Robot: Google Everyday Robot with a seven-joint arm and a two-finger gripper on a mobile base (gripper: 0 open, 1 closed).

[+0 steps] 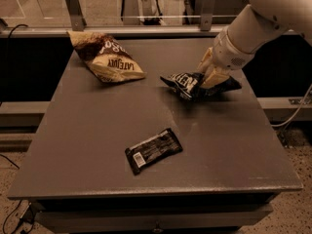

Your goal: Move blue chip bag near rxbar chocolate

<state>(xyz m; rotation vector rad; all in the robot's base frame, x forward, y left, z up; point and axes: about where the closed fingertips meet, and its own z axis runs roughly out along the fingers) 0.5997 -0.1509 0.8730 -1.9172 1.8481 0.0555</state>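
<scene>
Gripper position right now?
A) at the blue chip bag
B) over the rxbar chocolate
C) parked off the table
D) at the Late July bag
A: the gripper is down against the blue chip bag, well away from the rxbar chocolate nearer the front edge and the Late July bag at the back.

Layout, clock positions from the centre of the flat dark grey table top (87,145):
- tan-and-brown crumpled foil snack bag (109,57): on table at 11 o'clock, by the back-left corner.
- crumpled dark navy-blue foil chip bag (187,84): on table at 2 o'clock, near the right edge.
- small flat black rectangular bar wrapper (153,151): on table at 6 o'clock, toward the front edge; sits at 7 o'clock from the navy bag, well apart.
- tan two-finger gripper (207,77): on the navy bag's right half, touching it; white arm (248,30) enters from 2 o'clock.
</scene>
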